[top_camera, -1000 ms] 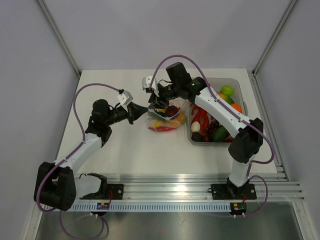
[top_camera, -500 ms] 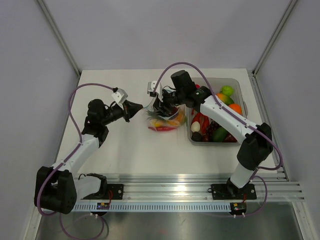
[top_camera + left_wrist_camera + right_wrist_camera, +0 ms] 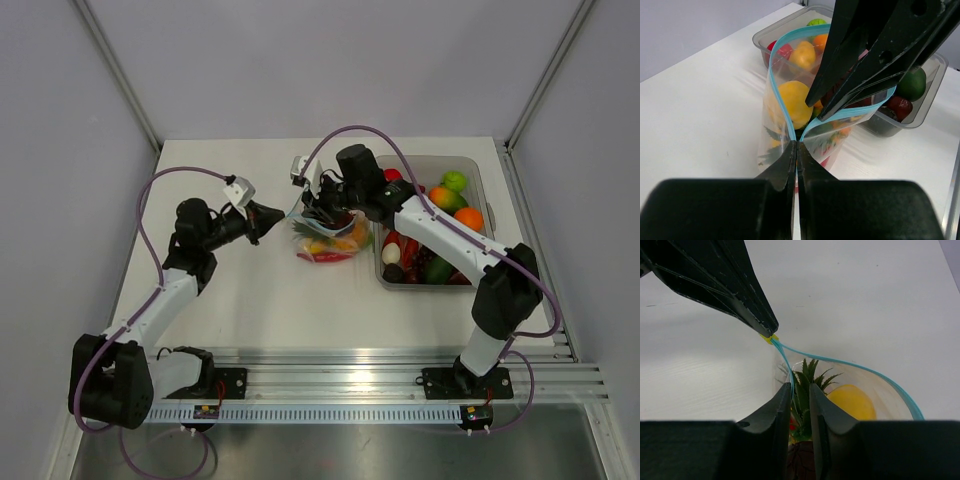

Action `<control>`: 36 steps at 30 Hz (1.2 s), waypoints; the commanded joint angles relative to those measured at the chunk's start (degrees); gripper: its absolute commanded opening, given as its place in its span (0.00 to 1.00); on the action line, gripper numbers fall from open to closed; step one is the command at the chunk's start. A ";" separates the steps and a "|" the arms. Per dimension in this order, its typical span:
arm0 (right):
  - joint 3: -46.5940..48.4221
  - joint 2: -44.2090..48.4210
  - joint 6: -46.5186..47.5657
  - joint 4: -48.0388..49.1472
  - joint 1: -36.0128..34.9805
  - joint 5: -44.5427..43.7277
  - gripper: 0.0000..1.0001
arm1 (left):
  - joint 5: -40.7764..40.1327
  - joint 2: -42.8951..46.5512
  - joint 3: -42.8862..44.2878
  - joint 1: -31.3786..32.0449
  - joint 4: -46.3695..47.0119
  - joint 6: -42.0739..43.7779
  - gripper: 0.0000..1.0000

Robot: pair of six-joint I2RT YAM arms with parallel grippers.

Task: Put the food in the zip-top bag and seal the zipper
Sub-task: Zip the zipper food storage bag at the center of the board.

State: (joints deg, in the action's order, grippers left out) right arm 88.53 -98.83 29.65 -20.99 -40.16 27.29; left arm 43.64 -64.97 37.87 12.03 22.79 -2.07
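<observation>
The zip-top bag (image 3: 332,240) stands mid-table, its mouth held open, with food inside: a yellow fruit (image 3: 792,99), a pineapple's green leaves (image 3: 809,376) and a dark piece low down. My left gripper (image 3: 797,144) is shut on the corner of the light-blue zipper (image 3: 776,95), and in the top view the left gripper (image 3: 283,214) sits left of the bag. My right gripper (image 3: 801,386) hangs at the bag's mouth, jaws a narrow gap apart, the zipper strip (image 3: 850,363) running along its left finger. More food (image 3: 440,265) fills the clear tub (image 3: 480,182).
The rigid tub stands right of the bag, close to the right arm's elbow. White walls with metal posts enclose the table on three sides. A metal rail with both arm bases runs along the near edge.
The left gripper drew the bag corner slightly left. The right gripper stayed over the mouth, and its jaws widened then narrowed. The dark purple piece at its tips is now inside the bag.
</observation>
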 commanded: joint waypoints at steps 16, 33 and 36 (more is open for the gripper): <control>-1.08 0.12 -0.47 2.01 -1.06 -0.39 0.00 | -6.46 8.54 -12.62 -3.07 19.02 -5.93 0.76; -5.56 6.72 -3.99 9.31 -0.71 2.42 0.00 | -3.21 -5.51 -9.83 0.09 26.17 -1.98 0.54; -5.30 6.54 -3.55 8.08 -0.44 2.95 0.00 | -3.47 -5.61 -10.09 0.62 28.18 -2.85 0.49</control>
State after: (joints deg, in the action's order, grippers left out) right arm 82.46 -94.87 26.48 -14.81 -40.62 28.38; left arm 39.68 -70.43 25.78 12.05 42.78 -5.89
